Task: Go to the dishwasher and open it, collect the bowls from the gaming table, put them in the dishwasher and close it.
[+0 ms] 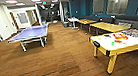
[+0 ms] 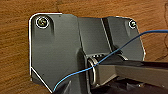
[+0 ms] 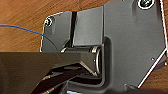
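The gaming table (image 1: 126, 50), with a white top and yellow rim, stands at the right of the head view, a few steps ahead of me. On its top lie small coloured things, too blurred to tell apart for certain: a green bowl-like piece (image 1: 112, 43), orange items (image 1: 120, 36) and a dark one (image 1: 106, 35). The dishwasher is out of view. Both wrist views look down past my own dark plate at the brown wood-pattern floor (image 2: 15, 37) (image 3: 22, 12).
A blue ping-pong table (image 1: 30, 32) stands at centre left. Plain yellow-wood tables (image 1: 109, 26) and a dark bench (image 1: 134, 26) line the blue wall on the right. Flat colourful boxes (image 1: 132, 32) lie on the gaming table's far side. A corridor (image 1: 48, 14) opens straight ahead.
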